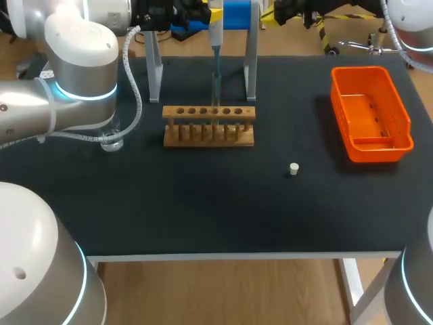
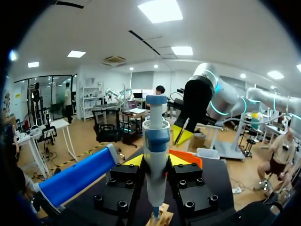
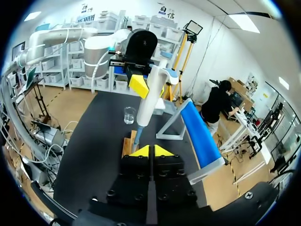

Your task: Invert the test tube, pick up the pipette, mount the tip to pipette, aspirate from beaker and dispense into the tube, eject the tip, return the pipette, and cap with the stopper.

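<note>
Gripping the pipette [image 2: 156, 141], left gripper [image 2: 155, 161] hung above the rack [image 1: 209, 126] by the worktop's [image 1: 203, 210] far edge; right gripper [image 3: 151, 151] pinched tight together.

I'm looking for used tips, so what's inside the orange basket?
Nothing that the head view shows: the orange basket seems empty, with only its own floor in sight. Its near wall may cover a narrow strip of that floor.

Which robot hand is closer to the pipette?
Left. The left hand holds the pipette between its fingers; the right hand points at it from a little way off, not touching.
</note>
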